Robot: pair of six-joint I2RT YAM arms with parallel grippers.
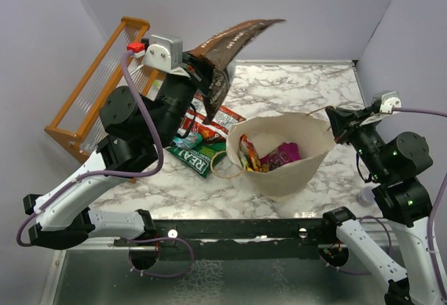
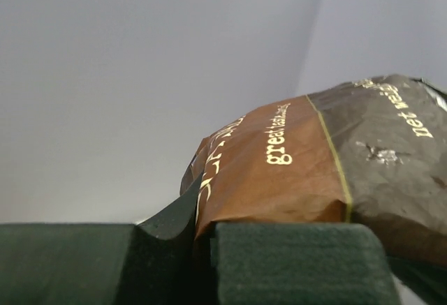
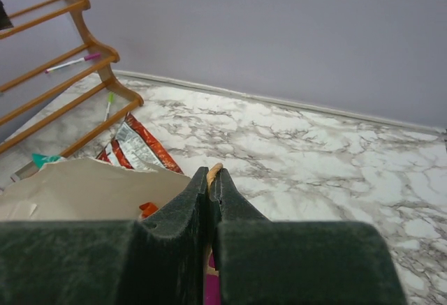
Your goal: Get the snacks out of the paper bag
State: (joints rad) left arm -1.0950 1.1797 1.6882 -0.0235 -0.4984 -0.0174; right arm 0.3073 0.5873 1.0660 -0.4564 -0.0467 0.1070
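marble table (image 1: 300, 88); brown packet (image 1: 230, 47) held aloft

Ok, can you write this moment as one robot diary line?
left claw: shut on brown packet, lifted | right claw: pinching cord handle | paper bag: snacks inside | green bag: on table

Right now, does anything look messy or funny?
The paper bag sags lopsided, pulled by the right gripper, and snack packets lie heaped beside it. The left gripper holds a brown packet, bent over, aloft.
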